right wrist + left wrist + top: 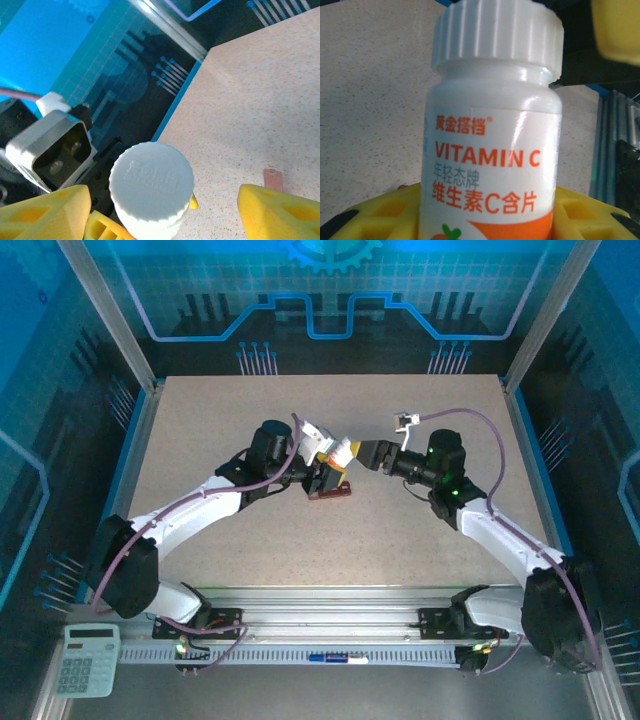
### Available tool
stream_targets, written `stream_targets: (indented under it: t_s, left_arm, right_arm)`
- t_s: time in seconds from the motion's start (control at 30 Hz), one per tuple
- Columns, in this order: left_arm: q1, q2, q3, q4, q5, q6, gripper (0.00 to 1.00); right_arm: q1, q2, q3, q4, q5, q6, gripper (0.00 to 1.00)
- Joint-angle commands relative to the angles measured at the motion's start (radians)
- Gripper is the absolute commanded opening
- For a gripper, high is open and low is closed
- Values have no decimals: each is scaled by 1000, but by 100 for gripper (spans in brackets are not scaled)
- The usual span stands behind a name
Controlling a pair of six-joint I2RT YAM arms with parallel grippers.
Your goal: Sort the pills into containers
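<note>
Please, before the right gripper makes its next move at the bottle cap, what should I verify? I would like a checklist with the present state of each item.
1. Bottle clamped in left gripper: ok.
2. Right gripper open, straddling the cap: ok.
3. Its fingers touching the cap: not ok, a gap shows.
4. Cap removed: not ok, it sits on the bottle.
5. Containers on the table near the bottle: not ok, only a small dark red block is there.
6. Compartments open: cannot tell.
</note>
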Motion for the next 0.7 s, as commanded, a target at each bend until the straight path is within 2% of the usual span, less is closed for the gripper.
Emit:
stream_targets:
  t_s: [0.0,0.2,0.47,0.53,0.63,0.67]
  left_arm:
    - [-17,-3,27,-26,-86,77,0]
    - [-68,18,31,-47,-205,163,0]
    - [-99,48,58,-68,-237,192,0]
    - [-101,50,58,-66,-239,193,0]
    - [-102,52,60,-65,-240,192,0]
    - [-104,52,60,-64,-238,190,0]
  right_arm:
    - [-14,-41,61,-191,143,55,78]
    - [-8,12,108,-277,177,127,79]
    - [61,90,152,-267,191,138,77]
    - [71,98,151,-259,193,138,74]
    - [75,101,141,-247,184,140,63]
    - [74,100,137,-245,182,139,57]
